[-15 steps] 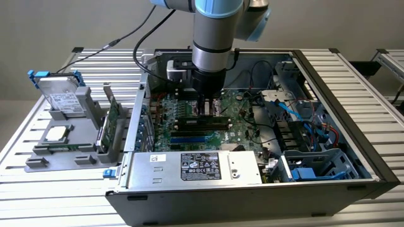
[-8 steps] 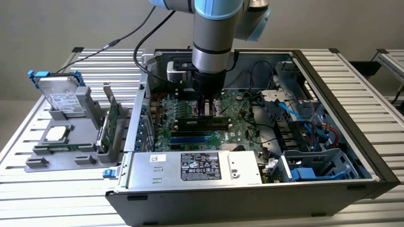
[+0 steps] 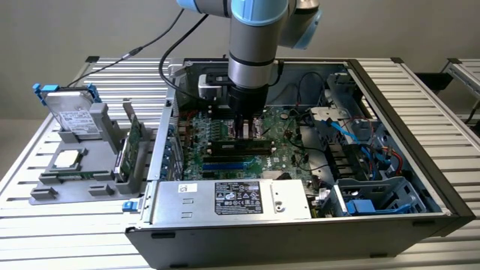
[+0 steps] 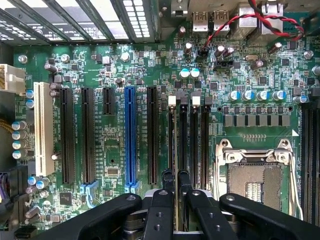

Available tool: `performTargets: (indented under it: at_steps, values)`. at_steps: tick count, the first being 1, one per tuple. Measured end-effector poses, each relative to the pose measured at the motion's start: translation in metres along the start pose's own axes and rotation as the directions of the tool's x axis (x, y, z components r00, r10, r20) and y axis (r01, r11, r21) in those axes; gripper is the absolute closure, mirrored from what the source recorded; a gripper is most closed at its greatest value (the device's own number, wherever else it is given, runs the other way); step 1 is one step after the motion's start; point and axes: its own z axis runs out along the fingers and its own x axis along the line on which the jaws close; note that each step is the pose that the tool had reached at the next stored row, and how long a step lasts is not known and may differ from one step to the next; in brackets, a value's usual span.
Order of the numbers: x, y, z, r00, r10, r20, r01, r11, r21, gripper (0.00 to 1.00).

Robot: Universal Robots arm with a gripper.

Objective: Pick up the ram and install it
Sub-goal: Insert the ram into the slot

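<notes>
A white label covers the lower part of the drive (image 3: 71, 115), which stands in a grey holder (image 3: 45, 194) on the bench (image 3: 45, 236), to the exterior view's left of the case (image 3: 420, 166). Its print is too small to read. A green card (image 3: 135, 140) stands upright in the same holder, nearer the case. Inside the case, along its near wall, the silver supply (image 3: 285, 202) carries a black-and-white sticker with rows of marks, also unreadable. The board (image 3: 281, 129) has white lettering that reads DELL in the exterior view.

The arm (image 3: 251, 62) drops straight down into the case from above, wrist vertical, with the hand (image 3: 244, 134) pointing at the board near the case's middle. In the wrist view the hand (image 4: 176, 182) is narrow: its black fingers (image 4: 168, 182) stand close together with just a thin gap between them, over the leftmost of four parallel memory slots.

The ram (image 3: 225, 147) stands on edge in a slot inside the case, directly under the hand, its row of black chips facing the supply. The fingertips meet its top edge about midway along, one on each side.

Also in the wrist view, a white slot (image 4: 44, 130), a blue slot (image 4: 130, 135) and the open socket (image 4: 255, 180) lie on the board. Blue cables (image 3: 339, 128) run by the case's right-side bays.
</notes>
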Motion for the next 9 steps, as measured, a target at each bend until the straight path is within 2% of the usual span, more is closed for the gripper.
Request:
performTargets:
  at_steps: [9]
  values:
    - [0.0002, 0.0, 0.0003, 1.0, 0.003, 0.0, -0.003, 1.0, -0.0014, 0.84]
